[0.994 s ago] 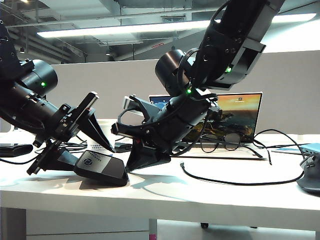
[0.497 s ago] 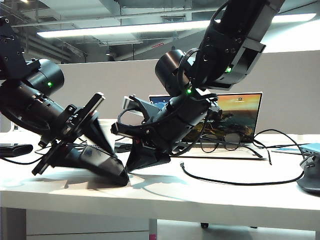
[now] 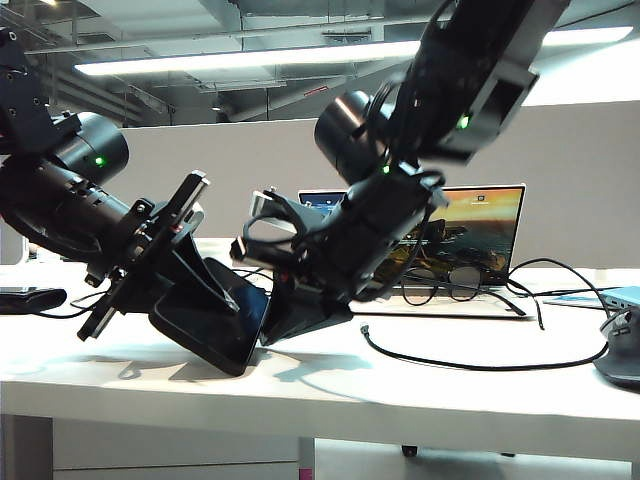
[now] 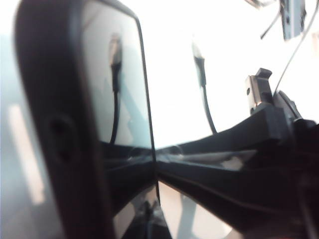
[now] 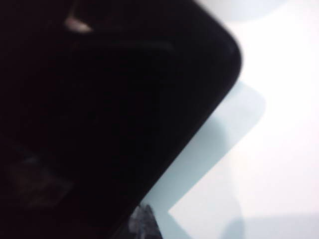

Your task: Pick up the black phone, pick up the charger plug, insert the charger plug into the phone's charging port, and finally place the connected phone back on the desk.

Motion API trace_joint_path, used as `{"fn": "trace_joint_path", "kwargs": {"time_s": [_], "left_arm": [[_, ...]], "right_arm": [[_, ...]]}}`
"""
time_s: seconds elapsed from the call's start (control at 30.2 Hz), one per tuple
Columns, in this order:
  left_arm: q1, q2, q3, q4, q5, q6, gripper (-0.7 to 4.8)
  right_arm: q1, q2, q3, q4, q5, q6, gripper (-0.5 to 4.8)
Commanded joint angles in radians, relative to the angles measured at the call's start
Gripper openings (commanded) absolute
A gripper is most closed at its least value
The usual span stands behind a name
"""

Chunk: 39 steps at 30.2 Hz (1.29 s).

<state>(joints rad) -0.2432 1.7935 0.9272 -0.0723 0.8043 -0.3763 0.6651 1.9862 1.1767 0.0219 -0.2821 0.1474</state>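
The black phone [image 3: 212,318] stood tilted on one lower corner against the desk [image 3: 400,385], its glossy screen facing the exterior camera, held up between the fingers of the left gripper [image 3: 190,285]. In the left wrist view the black phone [image 4: 84,124] filled the near side, its screen mirroring a thin cable. The desk was white and smooth, with a grey partition [image 3: 590,180] behind it and ceiling strip lights [image 3: 250,58] above; an open laptop [image 3: 470,235], a pair of glasses [image 3: 445,283] and a loose black cable [image 3: 470,360] lay further back. The left gripper was pressed onto the phone's flat faces, its arm slanting down from the left. The right gripper [image 3: 300,320] was pressed together just beside the phone, low over the desk, its arm bent steeply down from above. The right wrist view showed only a dark rounded shape [image 5: 99,109] over the white surface; the charger plug could not be made out.
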Motion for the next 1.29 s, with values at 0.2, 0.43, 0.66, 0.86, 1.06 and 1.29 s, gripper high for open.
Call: {"fn": "trace_joint_path", "kwargs": {"time_s": [0.2,0.43,0.66,0.86,1.06,1.29], "left_arm": [[-0.002,-0.121,-0.001,-0.072,0.001,0.217,-0.06],[-0.002,-0.303,-0.001,-0.106,-0.001,0.447,-0.06],[-0.008,-0.485,-0.001,-0.100,-0.047,0.582,-0.06],[-0.044,-0.586,-0.001,-0.088,-0.092,0.692,-0.06],[-0.102,-0.638,-0.001,-0.030,-0.093,0.731,-0.06],[-0.178,-0.660,-0.001,0.012,-0.111,0.791,-0.06]], "right_arm": [[-0.036,-0.224,0.002,-0.179,-0.017,-0.056,-0.06],[-0.047,-0.411,0.002,-0.252,-0.114,-0.131,-0.05],[-0.047,-0.561,0.002,-0.258,-0.220,-0.157,-0.06],[-0.047,-0.638,0.002,-0.279,-0.291,-0.171,-0.06],[-0.035,-0.668,0.002,-0.366,-0.323,-0.217,-0.06],[-0.030,-0.719,0.002,-0.398,-0.319,-0.230,-0.06]]}}
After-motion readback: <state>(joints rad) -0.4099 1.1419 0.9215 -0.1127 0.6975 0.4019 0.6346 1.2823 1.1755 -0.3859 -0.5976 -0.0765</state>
